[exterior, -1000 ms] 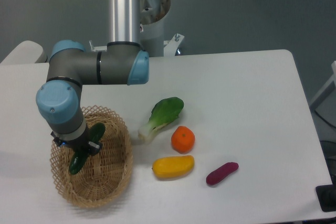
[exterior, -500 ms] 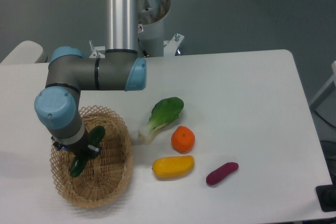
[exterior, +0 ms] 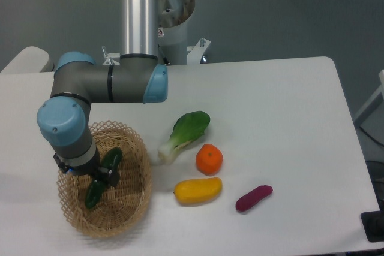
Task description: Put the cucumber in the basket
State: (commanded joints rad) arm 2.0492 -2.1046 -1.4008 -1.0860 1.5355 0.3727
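The dark green cucumber (exterior: 95, 193) lies tilted inside the oval wicker basket (exterior: 141, 166) at the table's front left, one end pointing up toward the basket's far rim. My gripper (exterior: 101, 175) reaches down into the basket from above and is wide open, having let go of the cucumber. The wrist covers the basket's left part and the cucumber's middle. I cannot tell whether the cucumber touches the basket floor.
To the right of the basket lie a bok choy (exterior: 186, 132), an orange (exterior: 209, 159), a yellow vegetable (exterior: 197, 190) and a purple vegetable (exterior: 254, 198). The arm's elbow (exterior: 111, 83) hangs above the basket's far side.
My gripper has opened and let go of the cucumber, and the cucumber's lower end has shifted slightly right and down.
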